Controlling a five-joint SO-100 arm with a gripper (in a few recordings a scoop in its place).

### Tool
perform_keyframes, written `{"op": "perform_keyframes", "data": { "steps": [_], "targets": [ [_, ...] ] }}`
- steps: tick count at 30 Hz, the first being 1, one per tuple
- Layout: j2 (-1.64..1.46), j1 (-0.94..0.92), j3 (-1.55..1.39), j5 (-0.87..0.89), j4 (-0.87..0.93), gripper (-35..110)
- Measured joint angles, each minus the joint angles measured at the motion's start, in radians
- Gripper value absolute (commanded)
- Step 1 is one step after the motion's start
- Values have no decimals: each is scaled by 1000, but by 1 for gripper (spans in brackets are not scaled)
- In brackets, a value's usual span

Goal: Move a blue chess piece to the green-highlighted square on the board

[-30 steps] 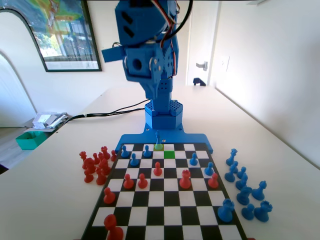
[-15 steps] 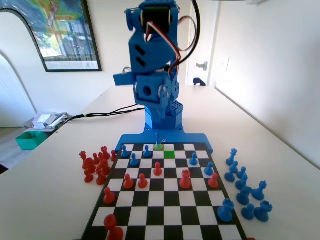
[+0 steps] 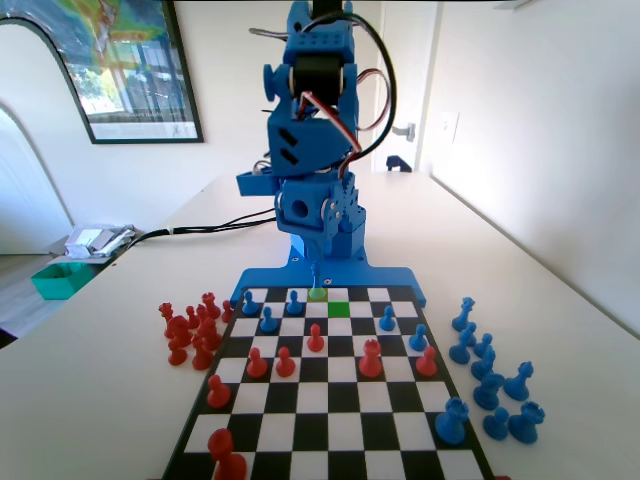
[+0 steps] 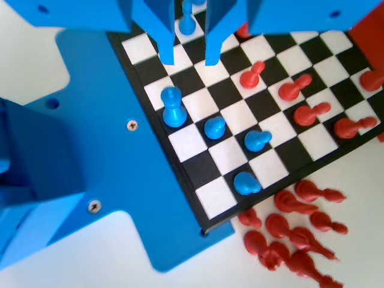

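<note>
The slim blue chess piece [image 3: 316,277] stands on a pale yellow-green square at the board's [image 3: 330,420] far edge. The bright green-highlighted square [image 3: 339,309] lies one step nearer and to the right of it, with nothing on it. My gripper [image 3: 315,248] hangs just above the piece, pointing down. In the wrist view my gripper [image 4: 188,60] is nearly shut, and the slim blue chess piece [image 4: 187,18] shows in the gap between the two jaws, untouched, on the board [image 4: 273,169].
Blue pawns [image 3: 268,320] and red pieces [image 3: 371,358] stand on the far half of the board. Loose red pieces [image 3: 190,330] cluster off its left side and blue ones [image 3: 490,380] off its right. A taller blue piece [image 4: 173,108] stands near the jaws.
The arm has folded down and back toward the board's far edge, bringing the gripper low over the slim blue piece. No piece has moved.
</note>
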State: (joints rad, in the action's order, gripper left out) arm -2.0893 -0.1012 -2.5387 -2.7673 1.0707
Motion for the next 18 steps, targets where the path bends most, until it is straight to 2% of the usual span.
{"op": "perform_keyframes", "data": {
  "steps": [18],
  "targets": [
    [-2,-2,-123,-17,-133,10]
  ]
}}
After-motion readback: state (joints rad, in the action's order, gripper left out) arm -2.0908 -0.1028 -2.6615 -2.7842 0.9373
